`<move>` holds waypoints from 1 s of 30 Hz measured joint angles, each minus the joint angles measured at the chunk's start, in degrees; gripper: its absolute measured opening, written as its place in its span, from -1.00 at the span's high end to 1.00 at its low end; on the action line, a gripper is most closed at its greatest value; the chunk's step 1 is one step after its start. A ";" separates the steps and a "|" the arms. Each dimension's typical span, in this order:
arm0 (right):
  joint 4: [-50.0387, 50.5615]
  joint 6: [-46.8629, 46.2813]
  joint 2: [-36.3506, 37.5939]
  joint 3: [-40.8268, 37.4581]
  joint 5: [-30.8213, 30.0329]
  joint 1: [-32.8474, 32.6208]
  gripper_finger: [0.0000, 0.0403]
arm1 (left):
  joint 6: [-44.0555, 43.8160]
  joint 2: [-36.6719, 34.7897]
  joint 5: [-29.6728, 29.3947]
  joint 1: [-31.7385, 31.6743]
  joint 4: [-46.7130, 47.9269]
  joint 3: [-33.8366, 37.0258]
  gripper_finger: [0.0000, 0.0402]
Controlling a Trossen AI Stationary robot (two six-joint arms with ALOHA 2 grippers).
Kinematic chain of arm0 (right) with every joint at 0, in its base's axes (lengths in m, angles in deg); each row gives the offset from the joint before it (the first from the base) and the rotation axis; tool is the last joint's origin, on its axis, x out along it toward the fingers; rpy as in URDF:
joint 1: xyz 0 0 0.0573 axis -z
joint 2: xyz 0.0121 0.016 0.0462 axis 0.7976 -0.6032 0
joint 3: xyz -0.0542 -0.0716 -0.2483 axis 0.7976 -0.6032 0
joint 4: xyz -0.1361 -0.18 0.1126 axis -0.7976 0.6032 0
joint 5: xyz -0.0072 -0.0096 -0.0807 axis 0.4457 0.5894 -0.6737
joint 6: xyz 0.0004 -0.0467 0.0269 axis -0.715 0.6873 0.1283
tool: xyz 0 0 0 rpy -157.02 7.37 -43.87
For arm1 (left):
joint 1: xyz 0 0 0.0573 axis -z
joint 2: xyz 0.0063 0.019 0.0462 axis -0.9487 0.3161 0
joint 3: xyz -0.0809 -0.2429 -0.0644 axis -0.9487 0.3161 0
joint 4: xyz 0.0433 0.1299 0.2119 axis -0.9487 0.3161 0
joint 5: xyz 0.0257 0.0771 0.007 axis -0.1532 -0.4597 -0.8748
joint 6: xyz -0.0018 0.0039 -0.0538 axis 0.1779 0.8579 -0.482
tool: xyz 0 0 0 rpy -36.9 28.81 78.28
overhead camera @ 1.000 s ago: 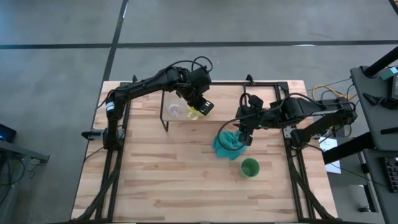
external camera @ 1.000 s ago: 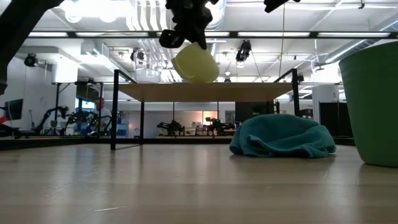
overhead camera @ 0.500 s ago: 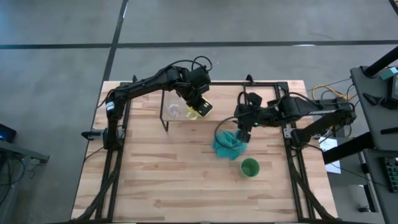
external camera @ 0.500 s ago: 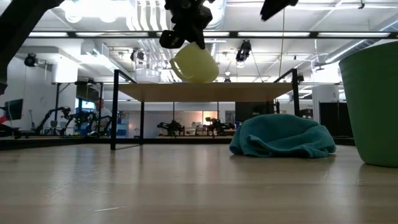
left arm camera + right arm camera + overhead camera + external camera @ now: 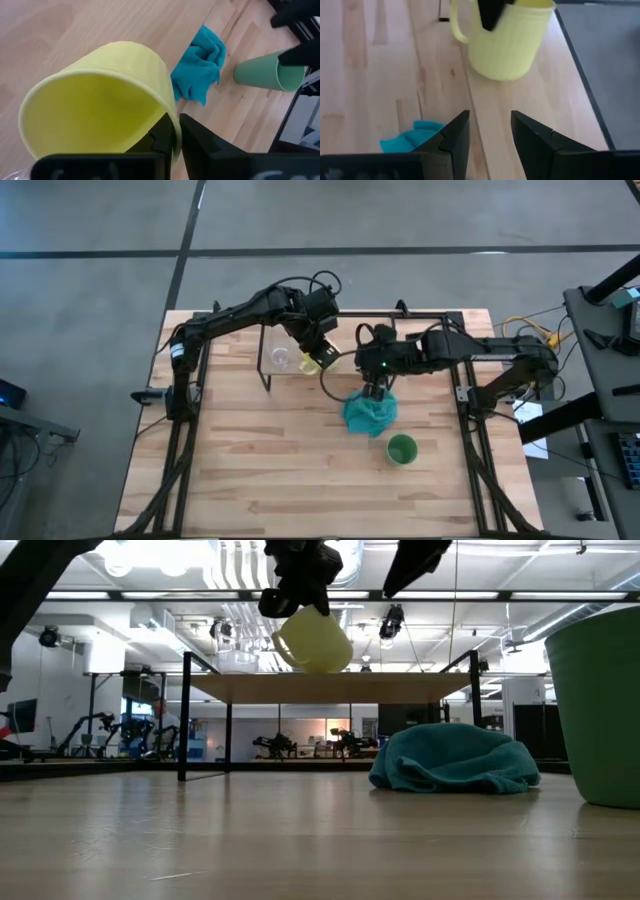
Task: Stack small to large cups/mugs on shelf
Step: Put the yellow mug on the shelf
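My left gripper is over the shelf with the yellow mug in it. The low view shows the mug tilted just above the plank. The clear glass cup stands on the shelf beside the mug. My right gripper is open and empty. It hovers to the right of the mug, above the far edge of the teal cloth. The green cup stands upright on the table. My left gripper holds the yellow mug by its rim, with one finger inside the mug and one outside against the wall. The fingers come from above, pointing down. The mug is lifted clear of the shelf and hangs tilted below them, its handle sticking out sideways.
The teal cloth lies bunched on the table in front of the shelf. The shelf's black legs stand on the tabletop. Bare wood spreads across the near half of the table.
My right gripper has moved toward the table's left and a little toward the far edge, away from above the teal cloth and closer to the yellow mug. My left gripper keeps the mug held above the shelf.
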 joint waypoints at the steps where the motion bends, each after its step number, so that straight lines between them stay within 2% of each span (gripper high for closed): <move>1: -0.60 0.36 0.00 0.00 0.10 0.23 0.32 | 0.01 -0.01 0.02 -0.03 0.05 0.00 0.88; 5: -0.83 0.86 -0.43 0.00 0.05 1.91 0.32 | 0.01 -0.02 0.02 -0.04 0.05 0.00 0.81; 10: -1.77 -1.41 -2.96 -0.02 1.03 4.34 0.32 | 0.01 -0.02 0.00 -0.04 -0.04 0.00 0.80; 15: -3.89 0.77 -6.60 -0.02 1.06 5.69 0.32 | 0.01 -0.09 0.00 -0.04 -0.10 0.00 0.79; 20: -5.82 0.94 -9.65 -0.02 4.00 5.76 0.32 | 0.03 -0.11 0.01 -0.04 -0.16 0.00 0.79; 30: -7.15 0.62 -8.64 -0.09 3.75 5.80 0.32 | 0.38 -0.16 0.24 -0.07 -0.76 -0.09 0.79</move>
